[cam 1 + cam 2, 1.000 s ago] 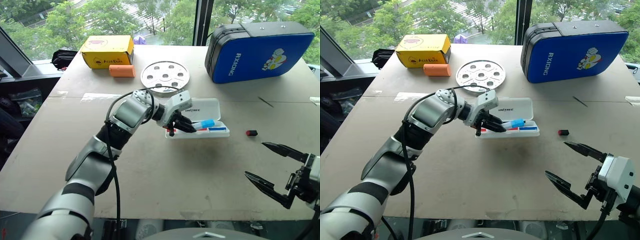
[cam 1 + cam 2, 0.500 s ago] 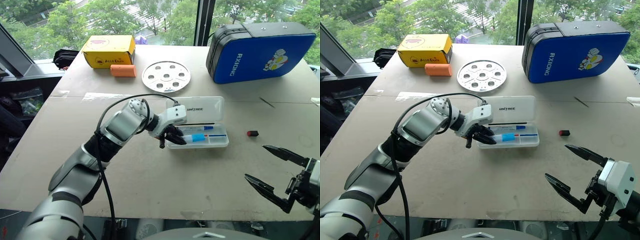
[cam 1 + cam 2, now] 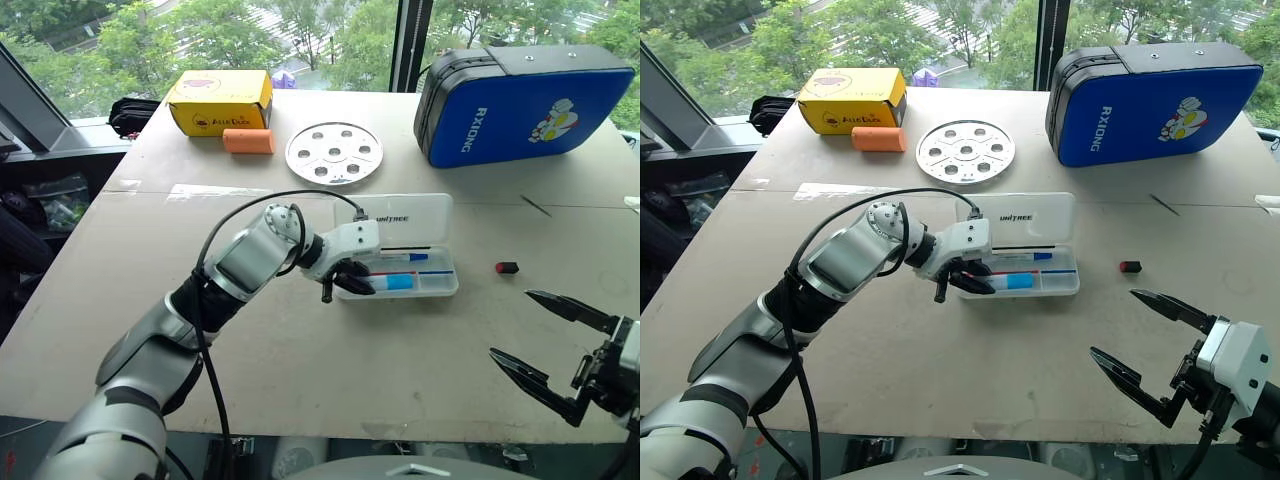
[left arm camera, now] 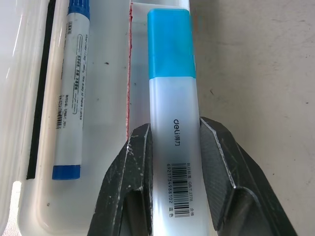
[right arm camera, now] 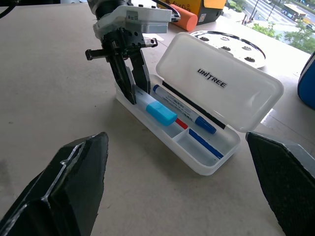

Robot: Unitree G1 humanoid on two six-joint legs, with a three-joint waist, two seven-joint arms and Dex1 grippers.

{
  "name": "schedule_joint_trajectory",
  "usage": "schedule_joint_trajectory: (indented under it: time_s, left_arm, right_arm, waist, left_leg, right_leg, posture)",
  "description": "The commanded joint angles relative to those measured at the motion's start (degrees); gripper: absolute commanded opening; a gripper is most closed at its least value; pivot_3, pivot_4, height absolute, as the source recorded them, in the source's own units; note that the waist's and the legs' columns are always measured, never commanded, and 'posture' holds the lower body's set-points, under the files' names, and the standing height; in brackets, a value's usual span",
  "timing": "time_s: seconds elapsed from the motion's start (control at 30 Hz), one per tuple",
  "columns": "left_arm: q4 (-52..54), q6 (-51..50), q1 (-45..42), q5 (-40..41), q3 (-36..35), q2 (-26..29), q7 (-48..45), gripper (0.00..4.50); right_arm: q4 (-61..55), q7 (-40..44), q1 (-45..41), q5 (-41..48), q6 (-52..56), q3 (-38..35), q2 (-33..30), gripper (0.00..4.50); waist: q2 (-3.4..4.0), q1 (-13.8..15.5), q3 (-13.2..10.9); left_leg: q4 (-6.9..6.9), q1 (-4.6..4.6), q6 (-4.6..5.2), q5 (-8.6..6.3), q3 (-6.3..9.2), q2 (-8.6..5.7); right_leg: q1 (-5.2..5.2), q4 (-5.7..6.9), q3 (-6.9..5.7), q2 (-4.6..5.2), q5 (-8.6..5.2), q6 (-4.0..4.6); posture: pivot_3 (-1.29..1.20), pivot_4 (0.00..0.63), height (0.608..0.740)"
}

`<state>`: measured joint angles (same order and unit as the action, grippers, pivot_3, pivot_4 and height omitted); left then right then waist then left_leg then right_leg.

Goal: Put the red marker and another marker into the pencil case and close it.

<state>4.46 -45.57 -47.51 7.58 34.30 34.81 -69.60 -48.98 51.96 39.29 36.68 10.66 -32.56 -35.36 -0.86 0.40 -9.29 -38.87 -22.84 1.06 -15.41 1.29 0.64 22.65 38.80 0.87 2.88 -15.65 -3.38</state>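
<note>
The pencil case [image 3: 405, 210] lies open at mid-table, its white lid with dark lettering tipped back. My left gripper [image 3: 348, 284] is shut on a white marker with a light-blue cap [image 4: 170, 59], which lies level along the case's front compartment [image 5: 160, 112]. A second marker with blue ends [image 4: 71, 88] rests further back in the tray. A red and blue strip [image 5: 183, 123] runs along the tray floor. The red marker is hidden or out of view. My right gripper [image 3: 512, 322] hovers open over the table's near right corner, nothing between its fingers.
A big blue zip case [image 3: 520, 95] stands at the back right. A round metal disc with holes [image 3: 333, 153], a yellow box [image 3: 218, 100] and an orange cylinder [image 3: 248, 141] sit at the back. A small red-and-black piece [image 3: 506, 267] lies right of the tray.
My left gripper has drawn back and sunk a little, and the blue-capped marker has gone from tilted over the tray to lying level in it. The right gripper has kept still.
</note>
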Motion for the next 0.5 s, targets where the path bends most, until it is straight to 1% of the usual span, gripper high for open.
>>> schedule_joint_trajectory:
  time_s: [0.03,0.07,0.1,0.13,0.17,0.23,0.37,0.43,0.5]
  left_arm:
    - [1.56,0.91,-0.22,-0.66,-0.25,-0.78,0.50,1.78]
    - [1.65,0.83,-0.24,-0.76,-0.39,-0.98,0.72,2.03]
    - [1.87,0.68,-0.24,-0.73,-0.66,-1.01,0.82,2.52]
    - [2.26,0.65,-0.20,-0.62,-1.06,-0.68,0.70,2.89]
    - [2.52,0.60,-0.16,-0.51,-1.36,-0.44,0.61,3.43]
    - [4.85,-1.02,0.30,0.73,-3.08,1.36,0.01,4.20]
    - [12.74,-6.32,3.01,7.73,-10.32,5.63,-1.73,4.20]
    - [16.57,-9.04,6.85,12.73,-17.59,6.72,-0.69,4.20]
    - [19.38,-9.91,11.21,17.40,-25.37,6.01,1.39,4.20]
  right_arm:
    - [-2.26,-0.16,0.66,0.94,-0.72,-2.06,-0.24,4.50]
    - [-2.36,-0.14,0.86,1.04,-0.73,-2.27,-0.24,4.50]
    - [-2.47,-0.15,1.05,1.15,-0.67,-2.46,-0.26,4.50]
    - [-2.54,-0.30,1.13,1.27,-0.40,-2.57,-0.38,4.50]
    - [-2.59,-0.42,1.17,1.35,-0.18,-2.62,-0.47,4.50]
    - [-2.52,-1.13,0.73,1.62,0.94,-2.52,-0.94,4.50]
    - [-1.50,-3.42,-2.70,-0.33,3.78,-1.39,-3.66,4.50]
    - [0.33,-6.01,-7.81,-2.48,8.35,0.92,-7.93,4.50]
    - [3.35,-6.88,-13.07,-3.67,13.64,3.43,-13.45,4.50]
  waist:
    - [0.00,0.09,0.00]
    - [0.00,0.13,0.00]
    - [0.00,0.16,0.00]
    - [0.00,0.17,0.00]
    - [0.00,0.17,0.00]
    - [0.00,0.14,0.00]
    - [0.03,-0.40,-0.02]
    - [0.04,-0.84,-0.01]
    - [0.03,-0.94,-0.02]
  left_leg:
    - [0.00,0.00,0.00,0.00,0.00,0.00]
    - [0.00,0.00,0.00,0.00,0.00,0.00]
    - [0.00,0.00,0.00,0.00,0.00,0.00]
    - [0.00,0.00,0.00,0.00,0.00,0.00]
    - [0.00,0.00,0.00,0.00,0.00,0.00]
    - [0.00,0.00,0.00,0.00,0.00,0.00]
    - [0.00,0.01,0.00,0.00,0.00,0.05]
    - [0.00,0.02,0.00,0.00,0.01,0.08]
    - [0.00,0.03,0.00,0.00,-0.04,0.25]
  right_leg:
    - [0.00,0.00,0.00,0.00,0.00,0.00]
    - [0.00,0.00,0.01,0.00,0.00,0.00]
    - [0.00,0.00,0.00,0.00,0.00,0.00]
    - [0.00,0.00,0.01,0.00,0.00,0.00]
    - [0.00,0.00,0.01,0.00,0.00,0.00]
    - [0.00,0.00,0.00,0.00,0.00,0.00]
    - [0.02,0.02,0.01,-0.01,0.00,0.01]
    - [0.01,0.01,-0.02,-0.01,0.00,0.01]
    - [0.00,0.01,0.02,0.02,0.00,0.01]
  posture:
    - [0.00,0.150,0.740]
    - [0.00,0.150,0.740]
    - [0.00,0.150,0.740]
    - [0.00,0.150,0.740]
    - [0.00,0.150,0.740]
    - [0.00,0.150,0.740]
    - [0.00,0.150,0.740]
    - [0.00,0.150,0.740]
    - [0.00,0.150,0.740]
